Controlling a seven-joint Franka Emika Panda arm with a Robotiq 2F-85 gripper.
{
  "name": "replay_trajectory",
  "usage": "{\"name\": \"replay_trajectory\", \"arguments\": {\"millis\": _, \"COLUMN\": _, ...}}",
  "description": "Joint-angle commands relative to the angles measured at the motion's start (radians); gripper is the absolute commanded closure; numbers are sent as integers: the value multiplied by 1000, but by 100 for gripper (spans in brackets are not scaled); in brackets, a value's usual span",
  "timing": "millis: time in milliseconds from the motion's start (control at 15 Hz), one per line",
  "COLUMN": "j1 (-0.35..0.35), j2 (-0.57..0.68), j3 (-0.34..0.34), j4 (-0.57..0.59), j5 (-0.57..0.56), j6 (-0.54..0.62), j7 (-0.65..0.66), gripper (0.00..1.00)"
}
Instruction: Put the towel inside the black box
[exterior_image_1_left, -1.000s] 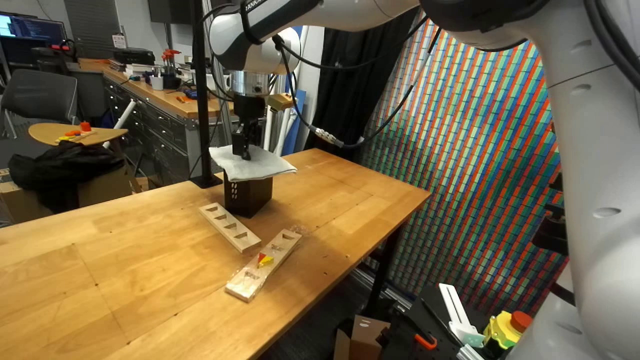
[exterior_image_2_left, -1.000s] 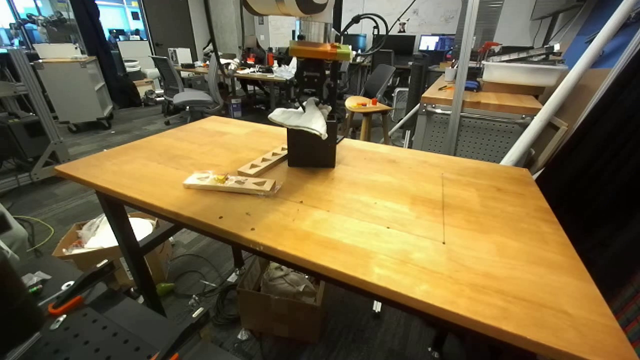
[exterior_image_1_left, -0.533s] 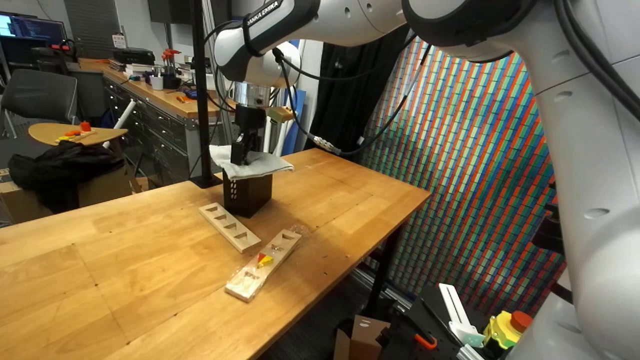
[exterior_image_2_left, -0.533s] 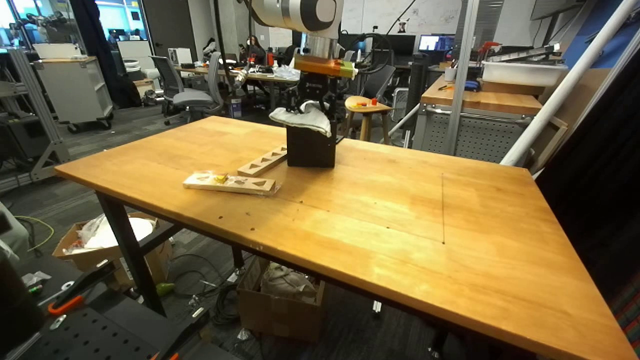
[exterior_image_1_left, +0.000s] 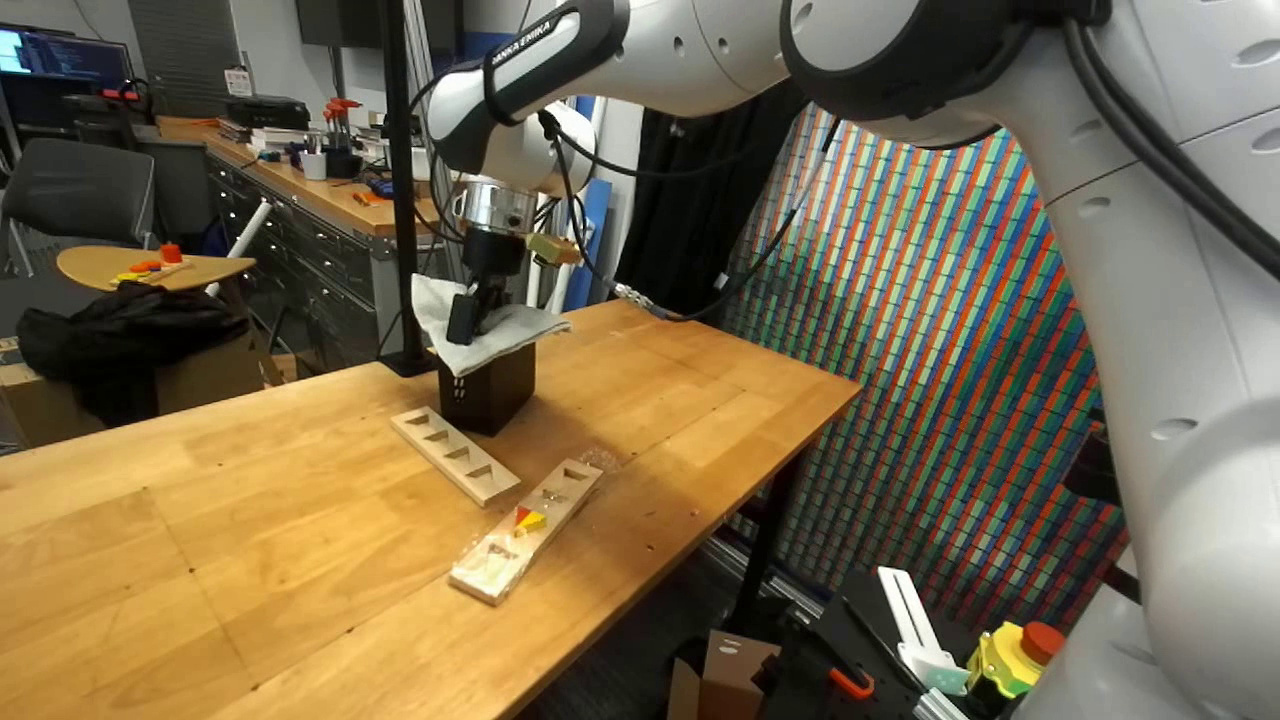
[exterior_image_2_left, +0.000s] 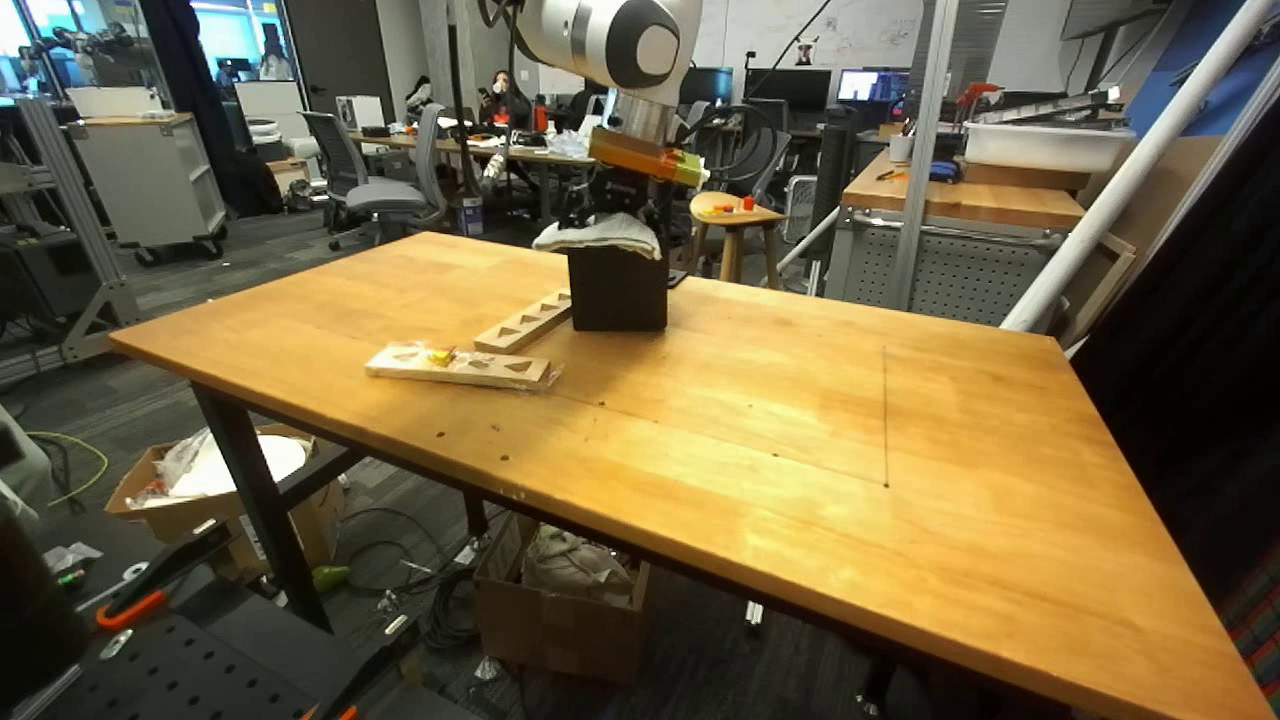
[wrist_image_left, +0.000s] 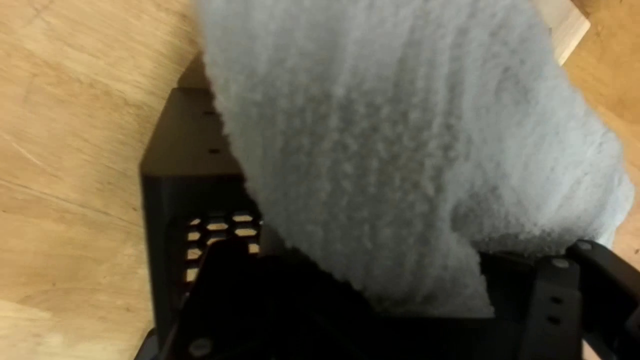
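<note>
Stretching across the top of the black box, the towel is seen with its edges overhanging the rim — how much is sunk inside cannot be told. The gripper is tilted against it, fingers nearly closed on it. Two wooden strips are seen nearby on the table.

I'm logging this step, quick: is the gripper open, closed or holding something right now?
Gripper: holding something, jaws nearly closed, the towel showing between them in the wrist view.
</note>
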Motion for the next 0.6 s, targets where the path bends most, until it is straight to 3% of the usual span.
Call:
{"name": "replay_trajectory", "arguments": {"millis": 0, "j1": -26, "j2": 54, "j3": 34, "j4": 24, "j5": 76, "j6": -15, "j7": -51, "gripper": 96}}
{"name": "replay_trajectory", "arguments": {"millis": 533, "j1": -24, "j2": -49, "j3": 11, "j4": -31, "j5": 93, "j6": -19, "j7": -33, "gripper": 93}}
